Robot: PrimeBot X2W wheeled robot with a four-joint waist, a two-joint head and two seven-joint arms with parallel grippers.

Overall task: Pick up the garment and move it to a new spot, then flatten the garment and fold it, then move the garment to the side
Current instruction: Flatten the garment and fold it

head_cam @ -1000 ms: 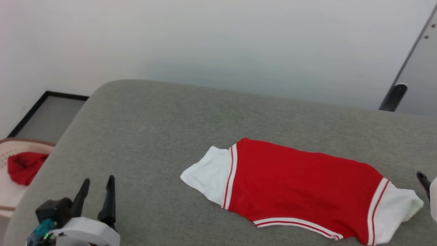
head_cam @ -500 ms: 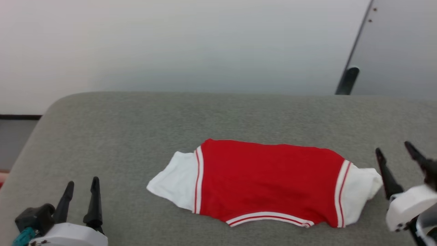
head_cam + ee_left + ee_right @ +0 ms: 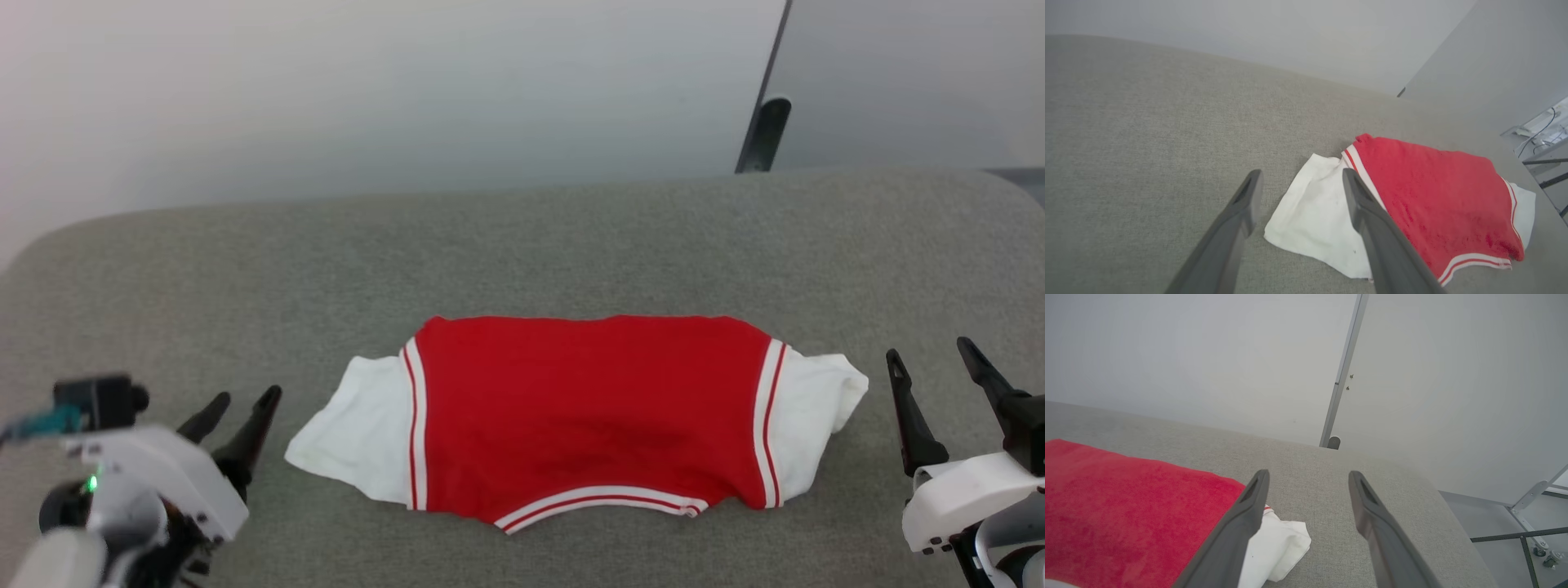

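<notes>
The garment (image 3: pixel 588 416) lies folded into a flat strip on the grey padded surface (image 3: pixel 522 245), red in the middle with white ends and red-and-white stripe trim. Off its left white end my left gripper (image 3: pixel 245 404) stands open, holding nothing. In the left wrist view the garment (image 3: pixel 1433 200) spreads to the right, and my left gripper (image 3: pixel 1298 179) hovers to the left of its white end. My right gripper (image 3: pixel 931 355) is open and empty just beyond the right white end. The right wrist view has the garment (image 3: pixel 1126 506) at lower left of my right gripper (image 3: pixel 1308 477).
A pale wall rises behind the surface, with a dark upright post (image 3: pixel 763 135) at the back right. Metal frame legs (image 3: pixel 1531 535) stand on the floor past the surface's right edge. Bare grey padding lies on all sides of the cloth.
The head camera has swung to the right, so the cream basket has left the picture and the garment sits centred. The right gripper has come into view; the left gripper now tilts toward the garment.
</notes>
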